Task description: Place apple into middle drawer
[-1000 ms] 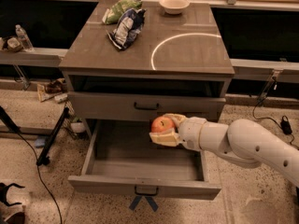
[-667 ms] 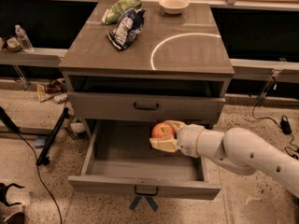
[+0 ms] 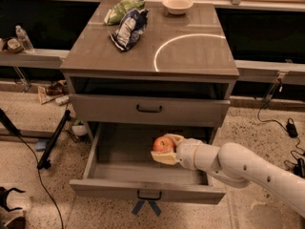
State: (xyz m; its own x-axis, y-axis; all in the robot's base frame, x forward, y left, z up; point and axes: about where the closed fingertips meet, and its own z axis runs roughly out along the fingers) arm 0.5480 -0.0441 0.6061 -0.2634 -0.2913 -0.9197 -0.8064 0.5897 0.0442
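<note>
The red-orange apple is held in my gripper, whose cream fingers are shut on it from above and below. The white arm comes in from the lower right. The apple hangs low over the right half of the open middle drawer, a wide, shallow wooden box pulled out under the closed drawer front. The apple is inside the drawer's outline, close above its floor; I cannot tell whether it touches the floor.
On the cabinet top lie a blue-and-white chip bag, a green bag and a cream bowl. A black stand leg leans at the left of the drawer. Cables lie on the floor at the right.
My gripper has moved down and a little to the left with the apple, lower into the open drawer. The drawer has not moved.
</note>
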